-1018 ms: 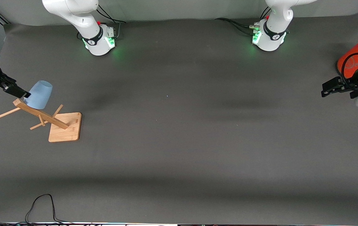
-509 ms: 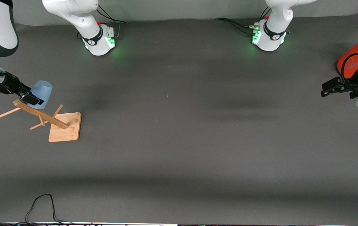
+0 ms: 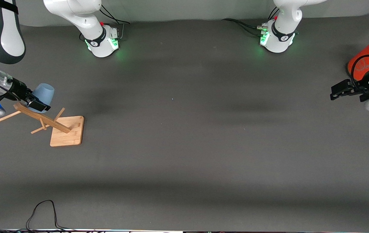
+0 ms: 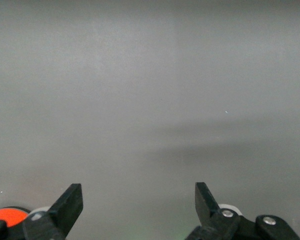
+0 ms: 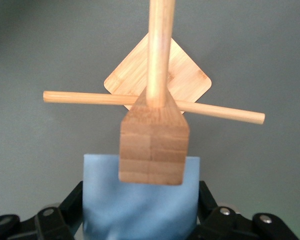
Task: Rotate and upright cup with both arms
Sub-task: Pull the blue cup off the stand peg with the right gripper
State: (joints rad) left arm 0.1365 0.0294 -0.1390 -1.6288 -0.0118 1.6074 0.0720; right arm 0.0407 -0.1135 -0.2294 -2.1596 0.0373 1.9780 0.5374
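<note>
My right tool [image 3: 33, 101] straddles the cup [image 3: 43, 93] hanging on the wooden rack [image 3: 47, 121] at the right arm's end of the bench, fingers hugging its sides to lift it off, while my left tool [image 3: 340, 90] waits wide open beside the orange cylinder [image 3: 363, 58].

wooden rack [image 3: 53, 122] crowding cup [image 3: 43, 94], mid-table open
</note>
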